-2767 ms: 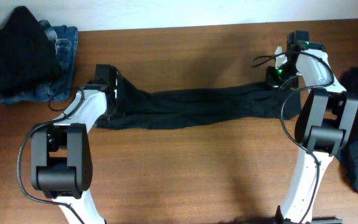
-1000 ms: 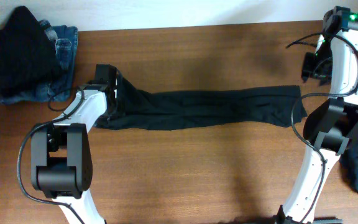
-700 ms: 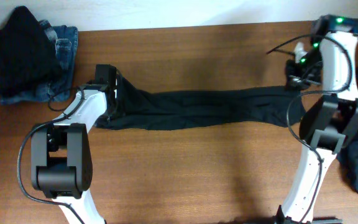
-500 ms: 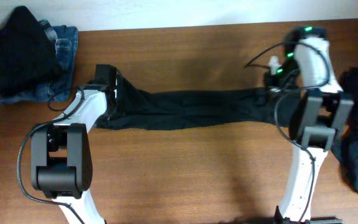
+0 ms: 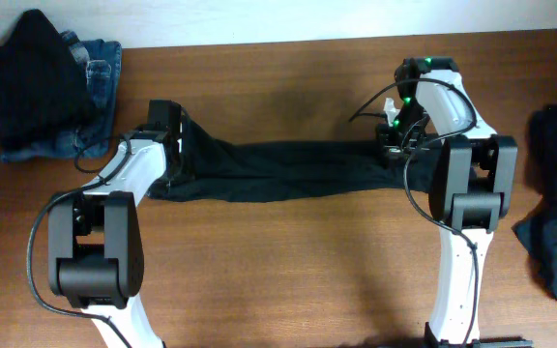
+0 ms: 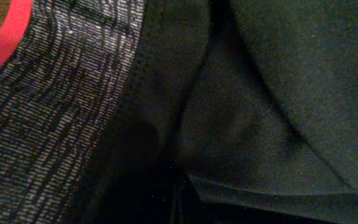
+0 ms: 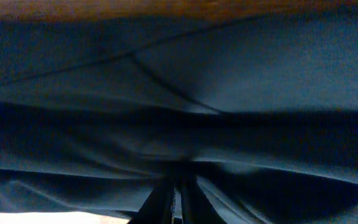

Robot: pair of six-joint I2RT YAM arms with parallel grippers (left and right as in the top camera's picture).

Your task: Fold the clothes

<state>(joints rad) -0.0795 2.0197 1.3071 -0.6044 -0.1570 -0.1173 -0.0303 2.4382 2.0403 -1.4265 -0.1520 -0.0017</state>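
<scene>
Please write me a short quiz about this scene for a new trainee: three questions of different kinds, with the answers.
1. True or false: the black trousers lie stretched along the table, one arm at each end.
2. What lies at the table's far left corner? A) blue jeans B) a cup C) a book
3. Fill in: the left wrist view shows a grey waistband with a ___ edge.
Key: 1 true; 2 A; 3 red.

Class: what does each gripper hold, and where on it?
Only the left gripper holds the trousers, at the waistband; the right gripper is over the leg, holding nothing.
</scene>
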